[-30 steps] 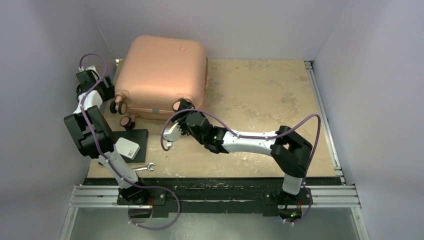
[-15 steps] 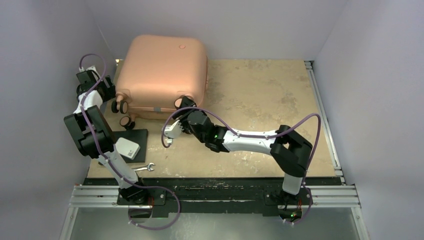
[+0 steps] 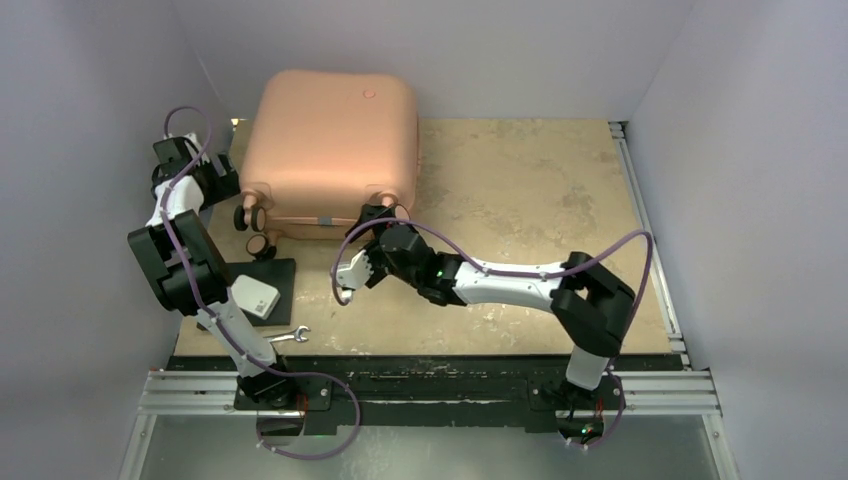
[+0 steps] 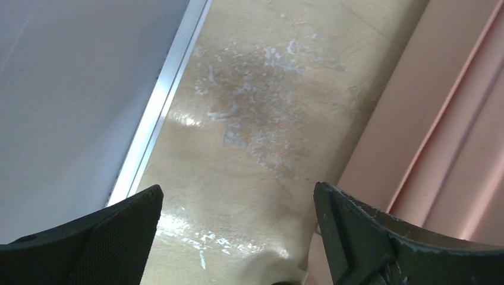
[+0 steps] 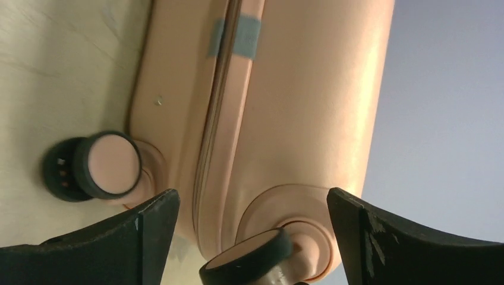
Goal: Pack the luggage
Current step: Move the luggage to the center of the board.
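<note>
Since a second ago the luggage (image 3: 330, 140) has slid a little toward the right and far edges of the table (image 3: 520, 190), its wheels along with it, and the right arm has drawn back slightly toward the near edge.

We find the luggage lying flat and closed at the far left corner of the table, wheels facing the near edge. The left gripper (image 3: 226, 185) sits just beside its left flank; in the left wrist view its fingers are spread wide with only bare table between them and the pink shell off to one side. The right gripper (image 5: 249, 199) faces the wheel end, fingers also spread. One wheel (image 5: 243, 261) sits between them without being clamped, another wheel (image 5: 107, 166) stands off to the side, and a grey tab (image 5: 235, 35) crosses the seam. Neither gripper holds anything.

We judge the task to be late: the shell is shut and both grippers are released. We cannot tell whether the seam is fastened all round. A black pad (image 3: 283, 272) with a white box (image 3: 255, 297) on it and a small wrench (image 3: 292, 335) lie near the left near corner, outside the case. Whether they were meant to go in, we cannot say.
</note>
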### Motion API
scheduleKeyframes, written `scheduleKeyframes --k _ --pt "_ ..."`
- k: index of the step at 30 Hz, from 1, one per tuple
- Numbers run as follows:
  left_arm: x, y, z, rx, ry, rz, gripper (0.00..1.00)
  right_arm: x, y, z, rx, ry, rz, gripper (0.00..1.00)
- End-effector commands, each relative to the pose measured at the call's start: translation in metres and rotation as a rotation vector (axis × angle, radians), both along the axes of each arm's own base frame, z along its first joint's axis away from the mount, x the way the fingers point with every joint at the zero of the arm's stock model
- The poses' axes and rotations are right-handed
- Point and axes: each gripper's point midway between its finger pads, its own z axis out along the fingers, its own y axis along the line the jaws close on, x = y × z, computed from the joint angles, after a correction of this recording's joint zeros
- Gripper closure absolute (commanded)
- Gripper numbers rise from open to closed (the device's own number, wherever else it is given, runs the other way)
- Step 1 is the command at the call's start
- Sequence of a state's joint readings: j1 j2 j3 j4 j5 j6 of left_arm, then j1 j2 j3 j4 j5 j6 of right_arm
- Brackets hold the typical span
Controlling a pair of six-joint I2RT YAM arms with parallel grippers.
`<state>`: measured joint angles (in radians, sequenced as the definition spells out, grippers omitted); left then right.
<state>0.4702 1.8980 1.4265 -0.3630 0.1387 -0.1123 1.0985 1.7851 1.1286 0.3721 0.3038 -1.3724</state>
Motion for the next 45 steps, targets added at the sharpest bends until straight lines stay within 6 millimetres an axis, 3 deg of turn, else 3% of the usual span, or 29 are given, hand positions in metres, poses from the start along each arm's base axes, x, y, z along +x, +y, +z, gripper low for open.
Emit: scheduleKeyframes --k 1,5,8,11,15,24,32,38,45 --pt "0.033 -0.046 0.073 -0.050 -0.186 -0.134 0.01 -0.040 0.012 0.076 0.165 0.206 0.183 0.02" --pt "0.044 -0.036 0.093 -0.014 -0.226 -0.111 0.01 -0.077 0.004 0.101 0.253 0.429 0.319 0.01" --pt "0.055 -0.027 0.095 0.005 -0.233 -0.091 0.01 -0.082 -0.020 0.118 0.295 0.518 0.394 0.01" --pt "0.069 -0.016 0.093 0.020 -0.231 -0.074 0.01 -0.074 -0.046 0.128 0.347 0.540 0.392 0.01" --pt "0.084 -0.007 0.075 0.022 -0.204 -0.060 0.01 -0.056 -0.076 0.130 0.425 0.561 0.335 0.01" --pt "0.110 -0.003 0.041 -0.017 -0.165 -0.060 0.01 -0.013 -0.130 0.119 0.614 0.562 0.190 0.01" --pt "0.123 -0.045 0.002 -0.104 -0.107 -0.169 0.01 0.039 -0.170 0.113 0.809 0.541 -0.012 0.01" --pt "0.123 -0.082 -0.021 -0.139 -0.063 -0.253 0.02 0.048 -0.189 0.110 0.866 0.527 -0.059 0.01" --pt "0.110 -0.134 -0.038 -0.164 -0.010 -0.370 0.03 0.060 -0.208 0.106 0.907 0.515 -0.118 0.01"
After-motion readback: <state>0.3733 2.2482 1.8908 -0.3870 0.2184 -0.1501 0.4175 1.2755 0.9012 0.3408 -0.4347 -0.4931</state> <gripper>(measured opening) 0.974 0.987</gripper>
